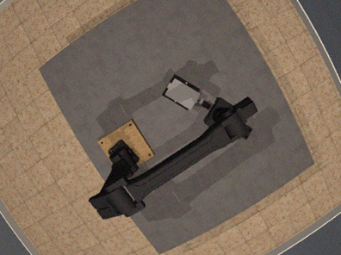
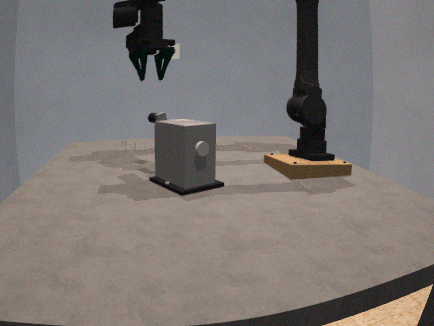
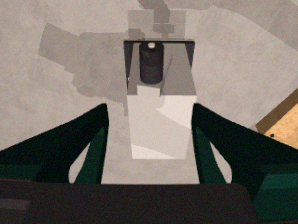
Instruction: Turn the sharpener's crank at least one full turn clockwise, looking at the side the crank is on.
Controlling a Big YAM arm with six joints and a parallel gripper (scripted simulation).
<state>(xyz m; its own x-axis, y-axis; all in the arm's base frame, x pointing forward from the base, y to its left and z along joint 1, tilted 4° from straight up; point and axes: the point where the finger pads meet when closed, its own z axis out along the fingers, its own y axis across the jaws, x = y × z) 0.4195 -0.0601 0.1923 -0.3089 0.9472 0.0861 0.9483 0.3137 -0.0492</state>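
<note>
The sharpener [image 2: 184, 153] is a grey box on a black base plate on the table; it also shows in the top view [image 1: 182, 92]. Its crank ends in a dark cylindrical handle [image 2: 153, 117] that sticks up at the box's far left top corner. In the wrist view the handle [image 3: 150, 63] lies straight ahead, beyond the box's pale top [image 3: 161, 125]. My gripper [image 2: 150, 65] hangs well above the handle, pointing down. Its green fingers are open and empty.
The arm's base stands on a wooden plate [image 2: 307, 165] to the right of the sharpener, also seen in the top view [image 1: 128, 141]. The arm's long link [image 1: 184, 153] stretches over the table between base and sharpener.
</note>
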